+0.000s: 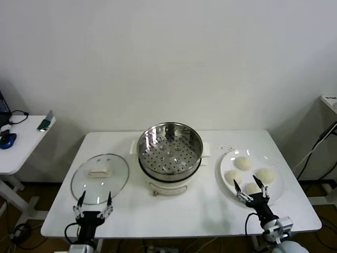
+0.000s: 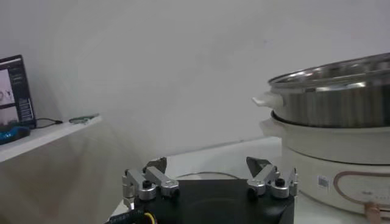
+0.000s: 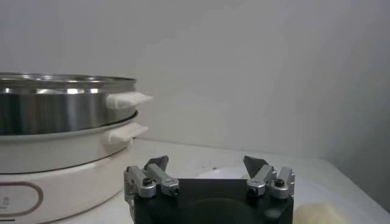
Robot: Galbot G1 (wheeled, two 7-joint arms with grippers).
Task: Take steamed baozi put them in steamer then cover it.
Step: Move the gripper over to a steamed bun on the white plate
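Steamer stands uncovered mid-tabletop for loading; cover lies beside it, four baozi wait on plate. Left gripper and right gripper released, empty.

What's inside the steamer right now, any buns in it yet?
No buns. The steamer holds only its bare perforated tray. All four baozi sit on the white plate to its right. What lies below the tray is hidden. The cover lies on the table, left.
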